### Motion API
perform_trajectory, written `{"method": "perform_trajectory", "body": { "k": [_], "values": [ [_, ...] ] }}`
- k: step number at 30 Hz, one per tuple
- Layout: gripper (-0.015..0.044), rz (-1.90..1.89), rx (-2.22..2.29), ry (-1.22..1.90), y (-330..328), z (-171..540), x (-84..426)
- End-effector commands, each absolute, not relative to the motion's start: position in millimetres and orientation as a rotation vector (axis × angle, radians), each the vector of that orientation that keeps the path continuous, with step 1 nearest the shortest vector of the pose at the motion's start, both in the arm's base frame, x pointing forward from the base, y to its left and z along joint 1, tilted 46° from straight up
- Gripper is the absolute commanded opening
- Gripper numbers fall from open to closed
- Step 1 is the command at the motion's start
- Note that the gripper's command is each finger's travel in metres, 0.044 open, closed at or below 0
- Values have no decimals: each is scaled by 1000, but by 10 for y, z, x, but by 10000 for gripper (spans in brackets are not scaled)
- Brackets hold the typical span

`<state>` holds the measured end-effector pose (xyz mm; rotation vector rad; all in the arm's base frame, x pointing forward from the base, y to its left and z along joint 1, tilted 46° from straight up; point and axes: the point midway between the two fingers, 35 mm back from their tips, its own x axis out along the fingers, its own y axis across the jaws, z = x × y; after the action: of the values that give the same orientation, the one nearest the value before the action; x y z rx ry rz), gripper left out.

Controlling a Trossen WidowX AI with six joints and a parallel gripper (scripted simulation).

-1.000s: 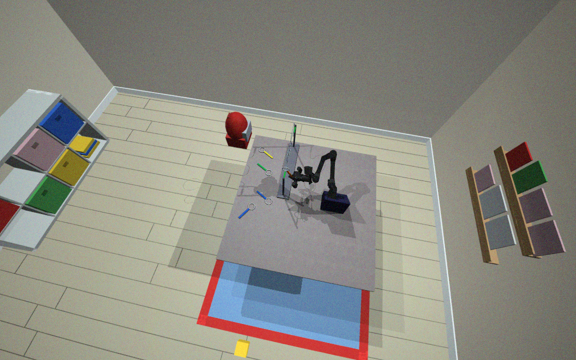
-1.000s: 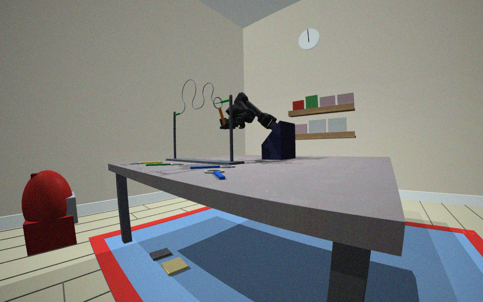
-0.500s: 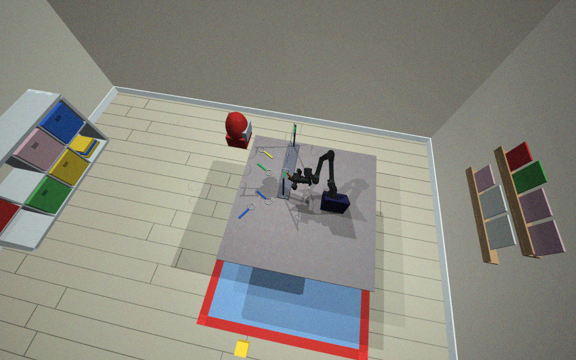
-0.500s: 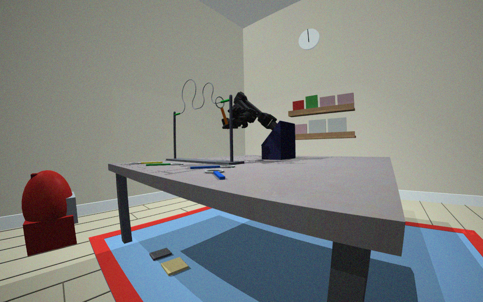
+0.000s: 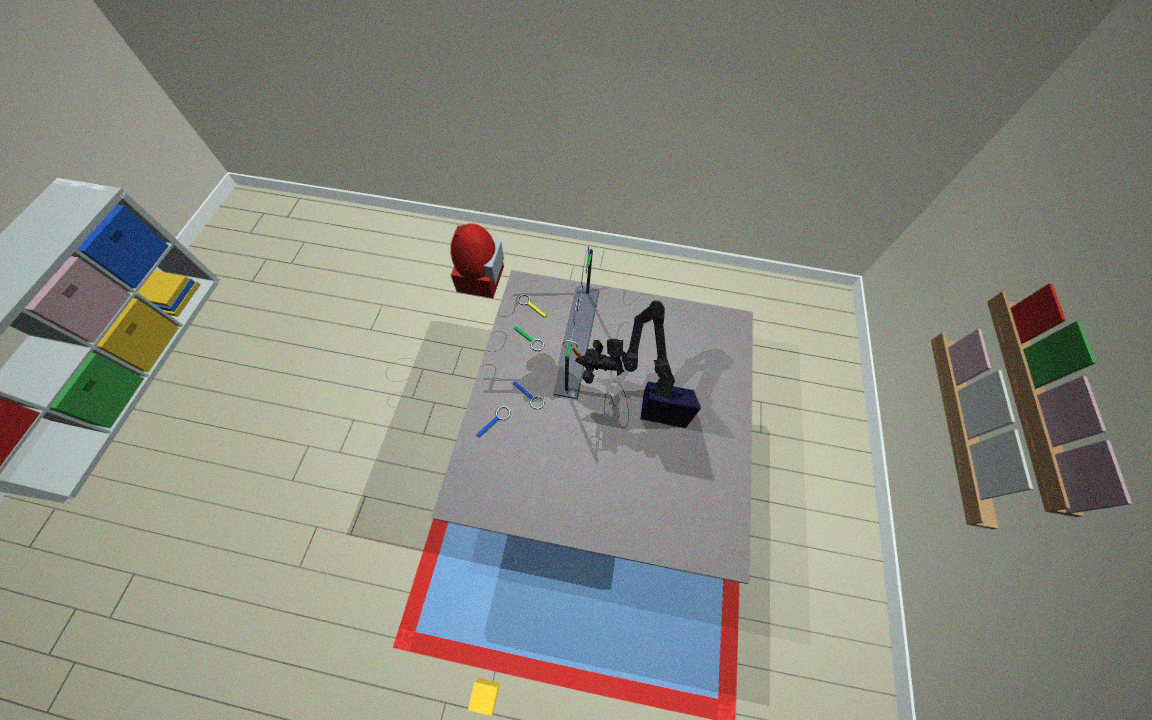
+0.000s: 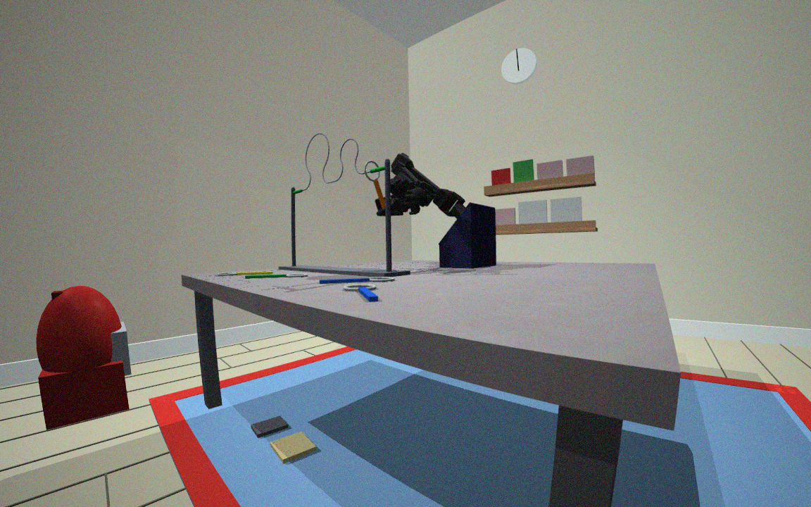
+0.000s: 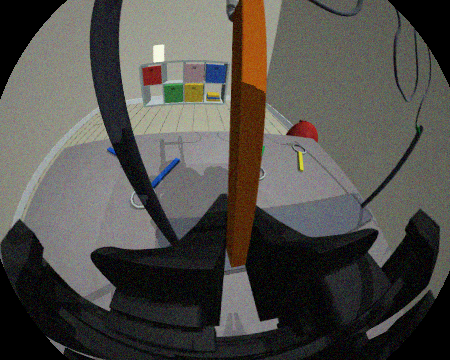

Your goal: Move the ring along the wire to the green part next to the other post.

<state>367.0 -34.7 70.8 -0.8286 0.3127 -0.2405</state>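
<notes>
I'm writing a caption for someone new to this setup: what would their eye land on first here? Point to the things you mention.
Probably the big red egg-shaped object (image 5: 473,250) (image 6: 79,329) on the floor past the table's end, and the blue rug (image 5: 562,617) (image 6: 345,384) with its red border beneath the table. On the table, the winding wire (image 6: 327,154) between two posts stands out, with the black claw (image 6: 384,206) (image 7: 229,199) gripping the orange handle (image 6: 379,193) (image 7: 247,125) by the nearer post.
</notes>
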Motion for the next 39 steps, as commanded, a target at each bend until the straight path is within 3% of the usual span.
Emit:
{"method": "perform_trajectory", "body": {
  "k": [1, 39],
  "values": [
    [-150, -245, -823, 314, -322, 672, 3664],
    [-150, -244, -823, 314, -424, 467, 3668]
  ]
}}
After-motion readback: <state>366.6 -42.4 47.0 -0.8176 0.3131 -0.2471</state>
